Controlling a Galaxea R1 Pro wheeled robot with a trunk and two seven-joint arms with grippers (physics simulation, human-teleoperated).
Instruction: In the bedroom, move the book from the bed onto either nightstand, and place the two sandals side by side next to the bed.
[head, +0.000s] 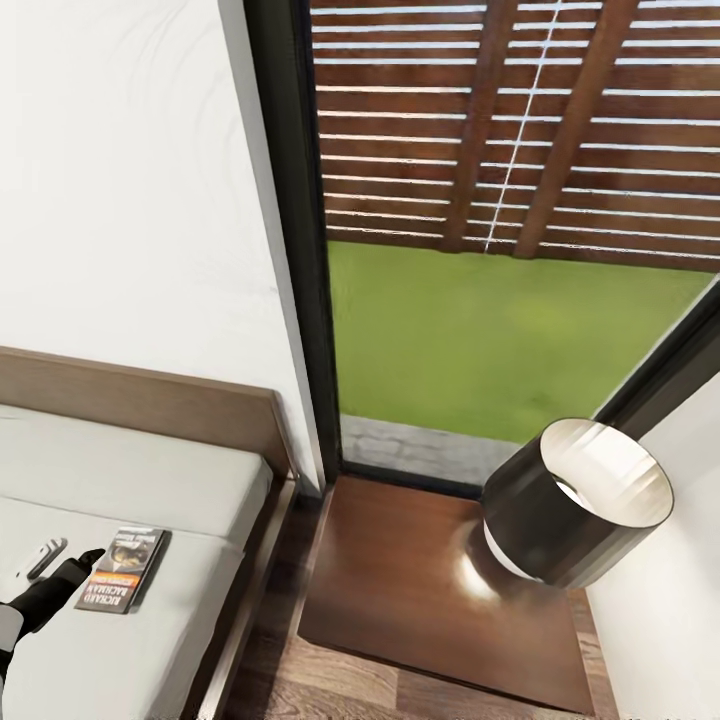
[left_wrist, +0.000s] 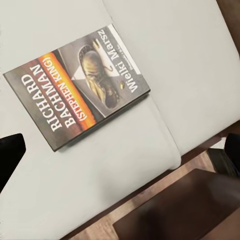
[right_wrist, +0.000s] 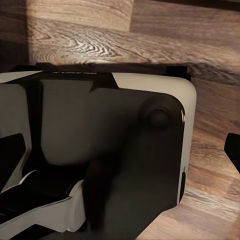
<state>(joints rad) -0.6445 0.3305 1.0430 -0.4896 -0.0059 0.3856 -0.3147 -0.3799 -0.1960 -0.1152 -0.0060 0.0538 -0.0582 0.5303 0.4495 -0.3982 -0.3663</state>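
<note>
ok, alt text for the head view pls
The left pincer hovers open beside the book, which lies flat on the bed. Right of the bed, a glossy nightstand carries a dark lamp. Behind them, a tall window shows a slatted fence and grass.

White wall (head: 120, 200), dark-framed window (head: 500, 230), black-shaded lamp (head: 575, 500).
</note>
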